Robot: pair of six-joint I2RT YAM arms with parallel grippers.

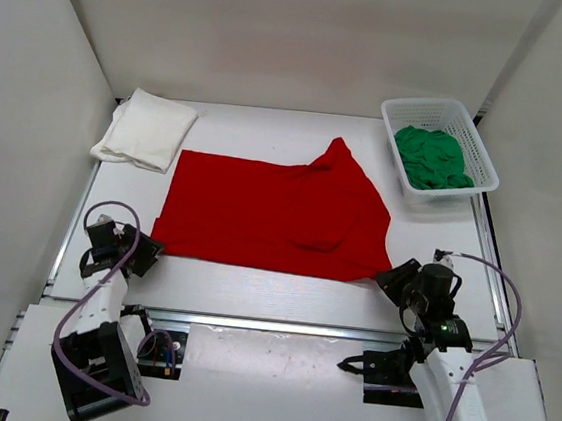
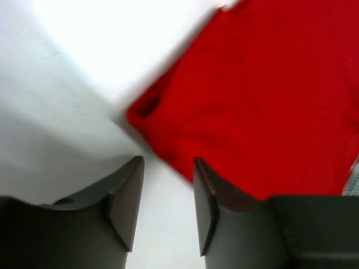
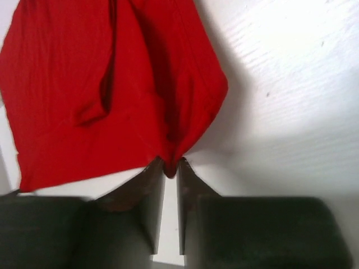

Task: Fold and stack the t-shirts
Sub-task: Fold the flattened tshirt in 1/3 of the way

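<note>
Across the frame's middle, the red shirt (image 1: 270,219) lies flat on the worktop (image 1: 273,288), folding apparently starting. Right fingers (image 3: 150,207) stand slightly open around its lower-right corner; left fingers (image 2: 126,199) stand spread beside the lower-left corner, which they likely must grasp next.

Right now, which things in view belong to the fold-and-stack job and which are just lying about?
Job:
red t-shirt, spread out, near corner between right end effector's open fingers
white t-shirt, folded, far left
green t-shirt, bunched up

Lying about:
white mesh basket, holding the green one
</note>
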